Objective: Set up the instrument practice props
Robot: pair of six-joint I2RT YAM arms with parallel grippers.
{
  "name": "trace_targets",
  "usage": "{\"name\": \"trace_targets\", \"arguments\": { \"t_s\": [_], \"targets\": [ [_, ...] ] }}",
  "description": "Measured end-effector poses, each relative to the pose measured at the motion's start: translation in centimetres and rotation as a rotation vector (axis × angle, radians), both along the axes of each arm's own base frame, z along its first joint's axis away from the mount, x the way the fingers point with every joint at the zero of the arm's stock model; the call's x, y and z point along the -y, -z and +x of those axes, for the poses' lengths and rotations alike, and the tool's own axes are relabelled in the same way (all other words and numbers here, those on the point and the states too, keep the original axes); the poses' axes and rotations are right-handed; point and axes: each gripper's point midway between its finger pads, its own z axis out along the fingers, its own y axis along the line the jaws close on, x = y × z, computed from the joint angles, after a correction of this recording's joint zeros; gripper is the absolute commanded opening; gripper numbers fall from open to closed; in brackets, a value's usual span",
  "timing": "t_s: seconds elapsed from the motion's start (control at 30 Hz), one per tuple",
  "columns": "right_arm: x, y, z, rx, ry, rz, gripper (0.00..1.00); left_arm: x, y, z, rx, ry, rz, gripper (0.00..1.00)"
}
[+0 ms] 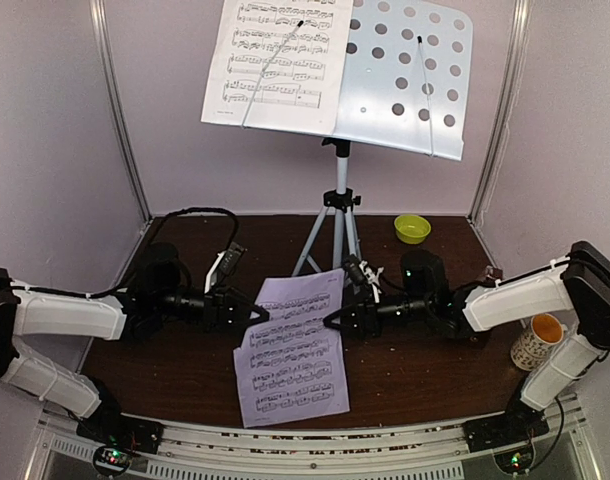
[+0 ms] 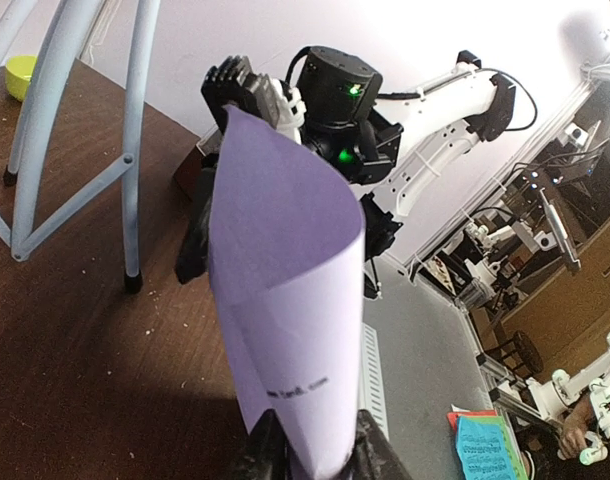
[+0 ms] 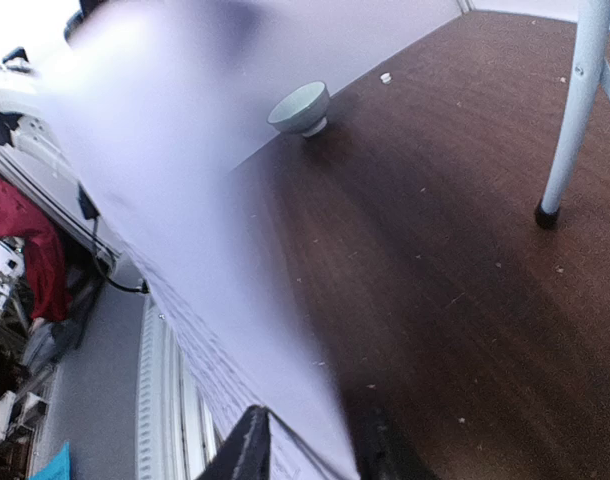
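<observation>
From above, the left gripper and right gripper face each other low over the dark brown wooden table. Each is closed to a thin pinch on a side edge of a loose lavender-tinted sheet-music page, held between them in front of the silver tripod. The white perforated music-stand desk tops the tripod, with a second white sheet-music page on its left half under a thin wire arm. Both pages show printed staves; no title is legible.

In the left wrist view, the left gripper has its black fingers nipped together on the near edge of the loose lavender-tinted sheet-music page, which bows upward toward the right gripper at its far edge. A short line of print near the fingers is too small to read.

In the right wrist view, the right gripper pinches the blurred page; no writing can be made out.
</observation>
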Motion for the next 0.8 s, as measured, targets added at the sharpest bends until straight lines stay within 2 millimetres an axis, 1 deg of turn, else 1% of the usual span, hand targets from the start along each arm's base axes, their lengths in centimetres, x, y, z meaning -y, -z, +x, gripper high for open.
{"name": "trace_targets", "arguments": {
  "t_s": [0.03, 0.07, 0.13, 0.2, 0.27, 0.37, 0.4, 0.43, 0.47, 0.5, 0.57, 0.63, 0.7, 0.8],
  "targets": [
    [-0.1, -0.5, -0.2, 0.002, -0.007, 0.024, 0.06, 0.0, -0.1, 0.0, 0.001, 0.000, 0.000, 0.28],
    [-0.1, -1.3, -0.5, 0.002, -0.017, 0.052, 0.00, 0.0, -0.2, 0.1, 0.002, -0.003, 0.001, 0.34],
    [0.0, -2.7, -0.9, 0.010, -0.026, 0.091, 0.00, 0.0, -0.5, 0.2, 0.013, -0.013, 0.005, 0.46],
    [0.4, -4.3, -1.3, 0.037, -0.031, 0.116, 0.00, -0.2, -0.9, 0.4, 0.036, -0.035, 0.006, 0.62],
    [0.9, -5.9, -1.8, 0.075, -0.034, 0.135, 0.00, -0.5, -1.4, 0.8, 0.062, -0.078, 0.010, 0.74],
    [1.8, -8.2, -2.8, 0.145, -0.035, 0.140, 0.00, -1.6, -3.0, 1.4, 0.131, -0.176, 0.009, 0.95],
    [2.2, -8.8, -3.2, 0.175, -0.036, 0.135, 0.00, -2.1, -3.7, 1.8, 0.159, -0.221, 0.009, 0.97],
    [2.5, -9.2, -3.5, 0.196, -0.036, 0.128, 0.00, -2.4, -3.7, 2.3, 0.175, -0.264, 0.023, 0.98],
    [2.7, -9.6, -3.8, 0.219, -0.035, 0.118, 0.00, -3.0, -4.6, 2.4, 0.205, -0.299, 0.013, 0.98],
    [3.0, -9.8, -4.2, 0.241, -0.039, 0.104, 0.00, -3.4, -4.8, 2.7, 0.219, -0.337, 0.021, 0.98],
    [3.4, -10.3, -5.0, 0.286, -0.048, 0.073, 0.00, -4.0, -4.7, 3.1, 0.238, -0.383, 0.044, 0.98],
    [3.9, -10.8, -5.6, 0.316, -0.048, 0.049, 0.00, -4.1, -4.3, 3.3, 0.239, -0.393, 0.066, 0.98],
    [4.5, -11.4, -6.1, 0.349, -0.047, 0.030, 0.00, -4.0, -3.7, 3.3, 0.236, -0.386, 0.080, 0.98],
    [5.6, -12.6, -6.7, 0.388, -0.033, 0.019, 0.00, -3.5, -3.5, 2.8, 0.252, -0.362, 0.084, 0.98]
  ]
}}
